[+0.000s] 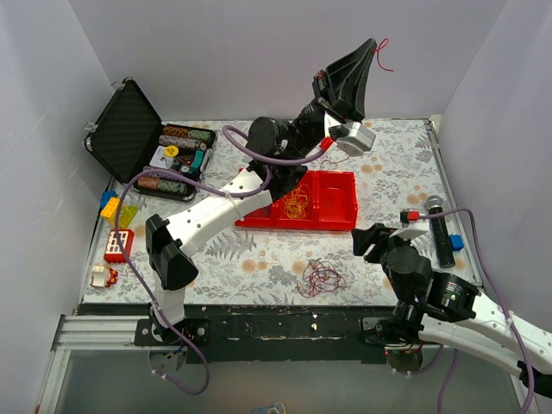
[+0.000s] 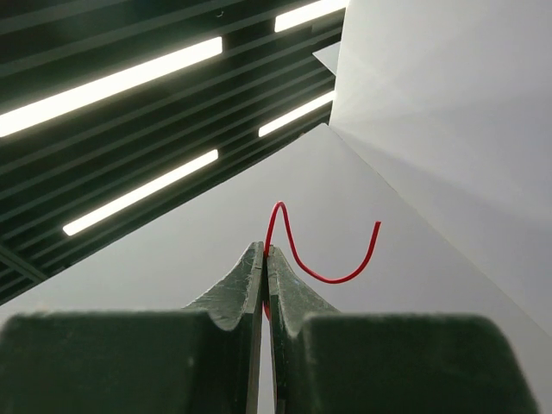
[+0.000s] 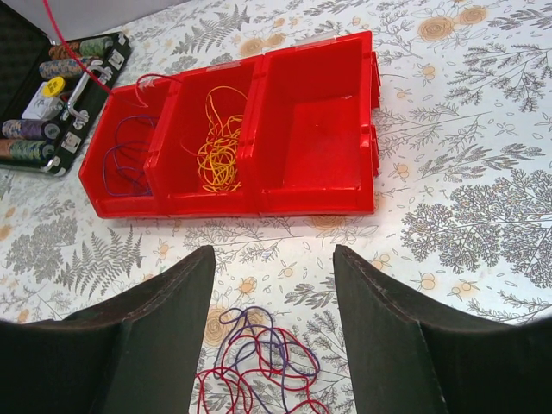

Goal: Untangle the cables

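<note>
My left gripper (image 1: pixel 373 45) is raised high over the back of the table, shut on one thin red cable (image 1: pixel 382 56). In the left wrist view that red strand (image 2: pixel 328 274) curls out from between the closed tips of the left gripper (image 2: pixel 266 250). A loose bunch of red and purple cables (image 1: pixel 322 278) lies on the floral cloth near the front. My right gripper (image 3: pixel 273 252) hovers open well above the table, to the right of that bunch (image 3: pixel 259 366), nothing between its fingers. The red bin (image 1: pixel 338 211) holds yellow cables (image 3: pixel 220 147) in its middle compartment and purple ones (image 3: pixel 125 159) in its left.
An open black case (image 1: pixel 125 129) with thread spools stands at the back left. Toy bricks (image 1: pixel 116 246) lie along the left edge. A black cylinder (image 1: pixel 440 228) and a blue piece (image 1: pixel 455 243) lie at the right. The bin's right compartment (image 3: pixel 323 138) holds nothing.
</note>
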Available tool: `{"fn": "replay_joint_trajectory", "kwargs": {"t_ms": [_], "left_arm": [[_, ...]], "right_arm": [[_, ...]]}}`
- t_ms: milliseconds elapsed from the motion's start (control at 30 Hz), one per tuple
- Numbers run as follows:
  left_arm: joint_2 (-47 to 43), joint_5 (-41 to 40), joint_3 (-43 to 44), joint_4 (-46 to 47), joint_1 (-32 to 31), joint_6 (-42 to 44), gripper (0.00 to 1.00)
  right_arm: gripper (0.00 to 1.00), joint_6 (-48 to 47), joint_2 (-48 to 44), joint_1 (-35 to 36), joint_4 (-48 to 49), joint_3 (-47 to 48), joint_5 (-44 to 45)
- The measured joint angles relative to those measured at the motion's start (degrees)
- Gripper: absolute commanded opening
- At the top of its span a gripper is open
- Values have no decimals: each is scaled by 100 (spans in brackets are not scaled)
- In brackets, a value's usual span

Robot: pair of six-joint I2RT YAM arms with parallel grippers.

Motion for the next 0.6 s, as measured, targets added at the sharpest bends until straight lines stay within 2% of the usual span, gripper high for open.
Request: {"fn": "replay_joint_trajectory", "kwargs": {"t_ms": [600], "left_arm": [[63, 219, 977, 341, 0, 227, 0]], "right_arm": [[65, 129, -184, 0, -249, -101, 13]]}}
